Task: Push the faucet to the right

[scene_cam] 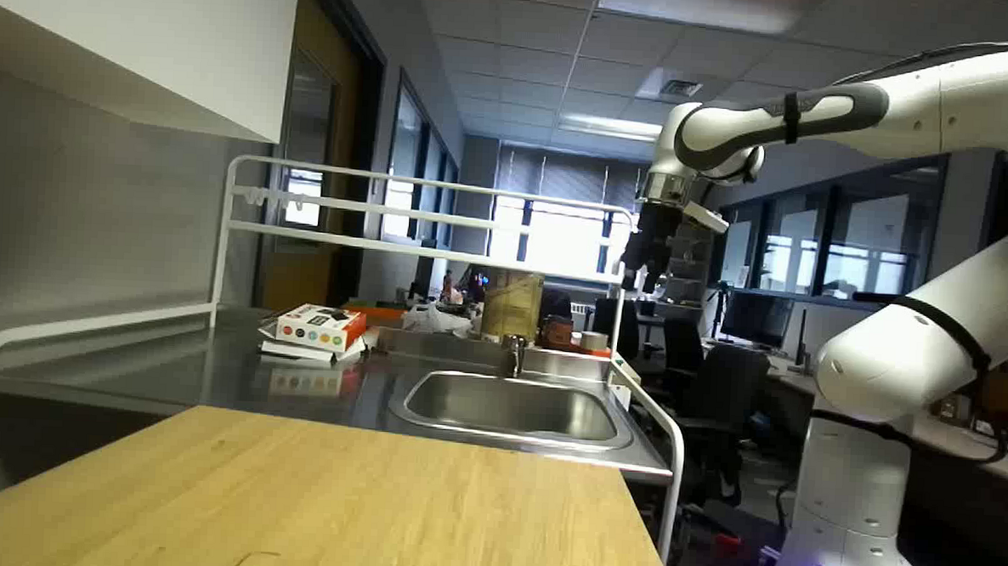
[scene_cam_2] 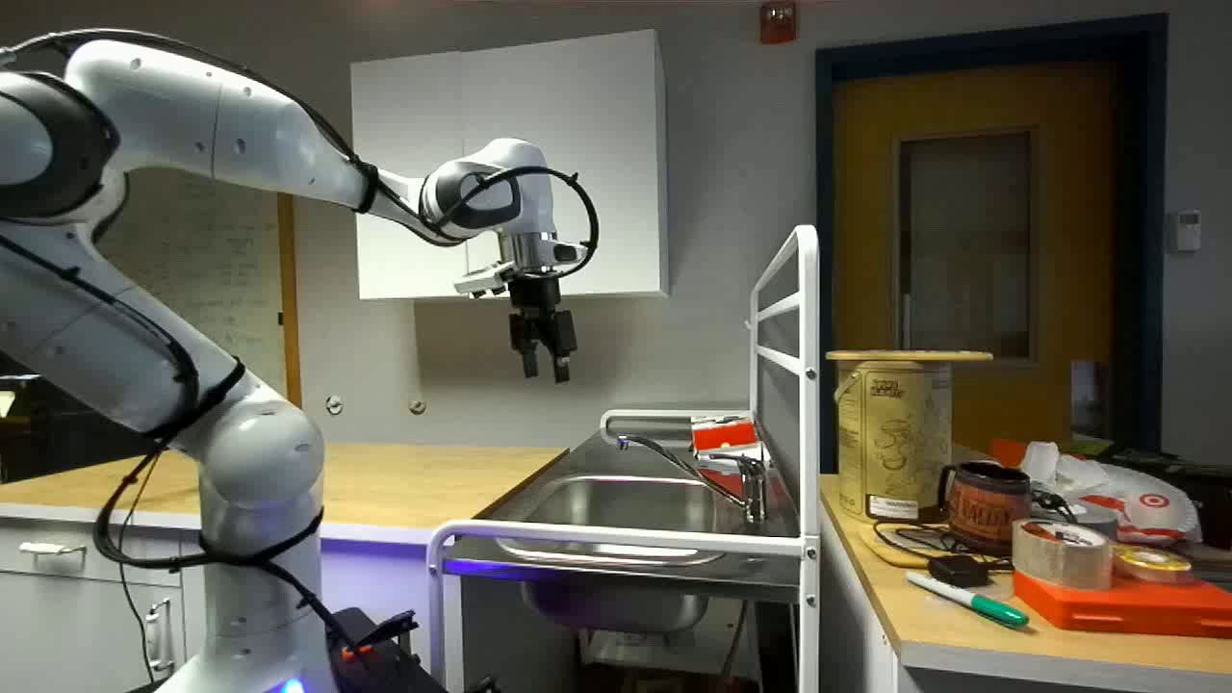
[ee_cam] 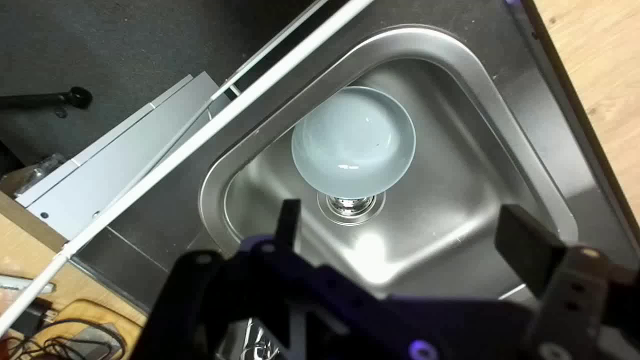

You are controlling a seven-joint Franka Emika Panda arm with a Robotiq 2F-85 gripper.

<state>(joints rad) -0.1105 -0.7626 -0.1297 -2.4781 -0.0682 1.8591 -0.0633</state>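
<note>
On metal counter [scene_cam: 159, 378], faucet [scene_cam_2: 755, 491], door [scene_cam_2: 962, 241] beyond

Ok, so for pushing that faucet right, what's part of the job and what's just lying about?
Part of the job: faucet, pincer.

Just lying about: pale bowl, mug, green-capped marker, white plastic bag, red-and-white box.

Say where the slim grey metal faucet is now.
In an exterior view, the slim grey metal faucet stands right of centre, beside the right edge of the grey steel sink and just left of the tall white rack post.
</note>
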